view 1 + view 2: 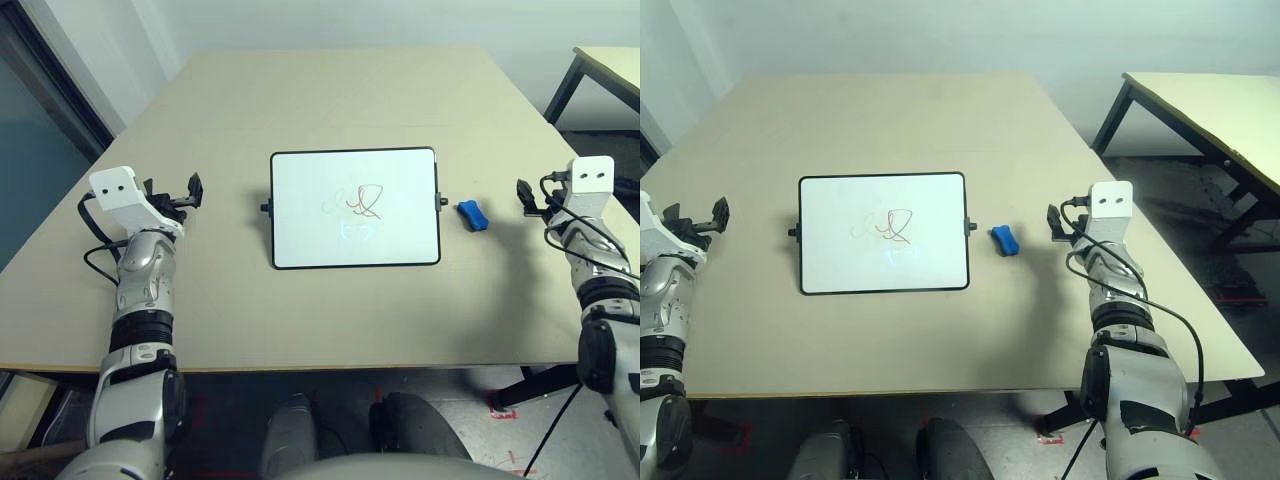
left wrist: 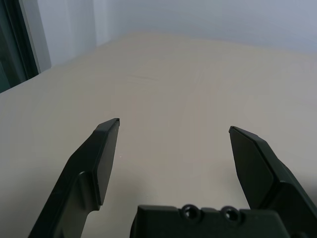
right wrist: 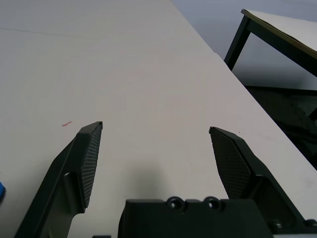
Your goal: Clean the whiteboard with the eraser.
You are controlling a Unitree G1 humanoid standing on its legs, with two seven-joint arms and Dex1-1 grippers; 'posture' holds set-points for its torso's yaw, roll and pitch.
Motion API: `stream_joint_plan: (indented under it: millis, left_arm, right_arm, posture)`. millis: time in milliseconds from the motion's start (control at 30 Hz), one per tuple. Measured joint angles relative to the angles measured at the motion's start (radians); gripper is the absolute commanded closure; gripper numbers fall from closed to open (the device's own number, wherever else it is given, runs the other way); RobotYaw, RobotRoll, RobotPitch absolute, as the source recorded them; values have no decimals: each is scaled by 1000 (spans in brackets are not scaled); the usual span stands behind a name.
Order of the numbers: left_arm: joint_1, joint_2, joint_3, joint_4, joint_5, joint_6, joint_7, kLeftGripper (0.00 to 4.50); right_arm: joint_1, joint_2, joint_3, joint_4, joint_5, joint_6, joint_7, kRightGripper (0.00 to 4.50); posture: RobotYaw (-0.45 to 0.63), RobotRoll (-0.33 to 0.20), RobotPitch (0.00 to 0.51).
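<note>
Left gripper [image 2: 174, 125] wide open, nothing between jaws; right gripper [image 3: 156, 125] likewise wide, empty, apart from eraser [image 1: 473, 215].

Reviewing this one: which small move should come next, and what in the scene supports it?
Probably bring the right claw leftward over the blue eraser, ready to lower around it. The claw is open and empty, and the eraser lies on the table between it and the whiteboard, which still bears red and faint grey scribbles.
</note>
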Motion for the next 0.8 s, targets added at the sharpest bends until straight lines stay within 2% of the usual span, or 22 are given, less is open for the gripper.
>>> stream_joint_plan:
  millis: [300,367,500,667,800]
  left_arm:
    - [-24,-2,-1,21,-5,9,-7,0]
    - [-21,17,-15,9,-9,45,-60,0]
    - [15,86,-77,-156,-37,179,-237,0]
    - [69,182,-156,-420,-106,412,-437,0]
    - [60,232,-206,-527,-135,547,-531,0]
  right_arm:
    - [0,0,0,-2,0,0,8,6]
    - [0,-1,1,-26,1,27,20,6]
    - [-5,-3,18,-139,3,181,67,6]
    - [32,13,81,-372,0,419,116,6]
    - [75,32,146,-488,-17,570,141,6]
  posture:
    - [-60,0,15]
    - [-54,0,17]
    - [-30,0,19]
    - [-31,0,13]
    - [-35,0,7]
